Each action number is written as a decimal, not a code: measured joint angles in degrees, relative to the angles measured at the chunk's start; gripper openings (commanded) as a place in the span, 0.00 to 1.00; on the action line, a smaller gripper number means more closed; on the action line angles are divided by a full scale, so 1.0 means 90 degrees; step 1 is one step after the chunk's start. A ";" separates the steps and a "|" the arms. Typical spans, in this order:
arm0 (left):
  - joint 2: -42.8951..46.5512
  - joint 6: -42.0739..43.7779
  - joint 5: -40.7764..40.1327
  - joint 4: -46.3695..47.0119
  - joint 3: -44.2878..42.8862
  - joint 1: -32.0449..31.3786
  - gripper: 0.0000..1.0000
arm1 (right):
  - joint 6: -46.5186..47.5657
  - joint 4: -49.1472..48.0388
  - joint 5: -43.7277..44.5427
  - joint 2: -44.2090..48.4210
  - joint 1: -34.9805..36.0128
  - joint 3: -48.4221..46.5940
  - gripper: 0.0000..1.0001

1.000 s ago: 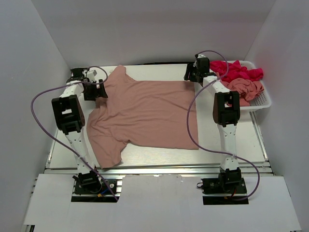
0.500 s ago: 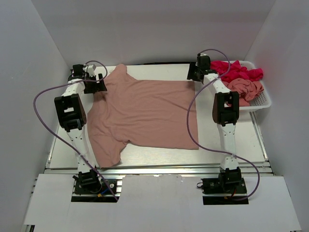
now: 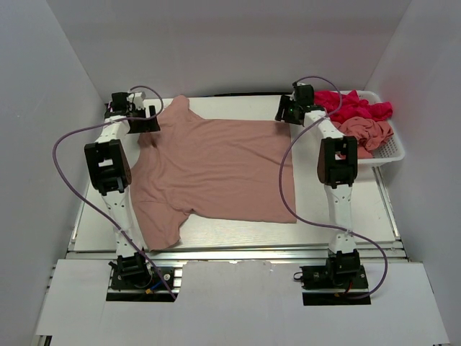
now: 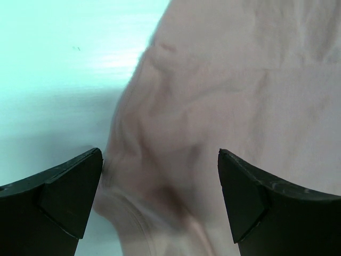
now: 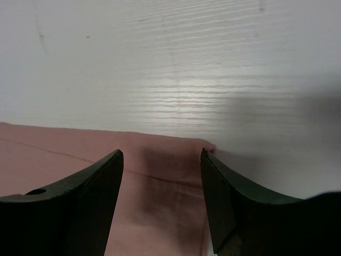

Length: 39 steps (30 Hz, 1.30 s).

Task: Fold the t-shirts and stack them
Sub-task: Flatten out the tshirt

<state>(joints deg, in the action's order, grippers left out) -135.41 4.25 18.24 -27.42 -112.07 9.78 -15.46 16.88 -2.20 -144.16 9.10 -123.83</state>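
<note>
A salmon-pink t-shirt [image 3: 223, 169] is lying spread open across the middle of the surface [image 3: 360, 209]. Its sleeves and neck are pointing toward the left edge and its straight hem is running along the right side. One sleeve is reaching toward the far left corner and the other is trailing toward the near edge.

The left gripper [image 3: 146, 122] is hanging over the far left corner of the surface, above the shirt's far sleeve. In the left wrist view its fingers [image 4: 64, 197] are standing spread wide with nothing pinched. Rumpled pink cloth is filling the gap between them, and the left finger is sitting at the cloth's edge. Whether the tips are touching the fabric cannot be told.

The right gripper [image 3: 286, 112] is hanging near the far edge, over the shirt's far hem corner. In the right wrist view its fingers [image 5: 90, 197] are standing apart and holding nothing. The hem corner is showing just beyond the gap between them, with bare surface past it.

At the far right corner a white mesh basket [image 3: 395, 150] is holding a crumpled magenta-red t-shirt [image 3: 353, 104] and a second salmon-pink t-shirt [image 3: 367, 133] bunched beside it.
</note>
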 measured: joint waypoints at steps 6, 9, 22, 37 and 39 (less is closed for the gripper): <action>-0.0493 -0.0024 -0.0206 0.0313 -0.0884 -0.0022 0.98 | 0.0124 -0.0078 -0.0374 0.0085 0.0257 0.0034 0.65; -0.0760 -0.0080 -0.0248 0.0588 -0.1324 -0.0022 0.98 | 0.0260 -0.0080 -0.0539 0.0134 0.0381 0.0034 0.65; -0.1868 -0.0578 0.0117 0.1477 -0.2118 -0.0083 0.98 | 0.0617 0.0104 -0.0911 0.0551 0.0933 0.0202 0.65; -0.2273 -0.2397 0.1695 0.2591 -0.2149 -0.0189 0.57 | 0.0600 -0.0296 -0.0593 0.1940 0.1319 0.0928 0.61; -0.2339 -0.2470 0.1693 0.2710 -0.2171 -0.0236 0.44 | 0.0595 -0.0359 -0.0537 0.1940 0.1355 0.1158 0.60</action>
<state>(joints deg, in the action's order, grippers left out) -156.46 -17.98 33.47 -3.03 -131.61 7.66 -10.11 13.65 -7.03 -126.69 21.30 -113.40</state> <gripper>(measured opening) 0.532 0.612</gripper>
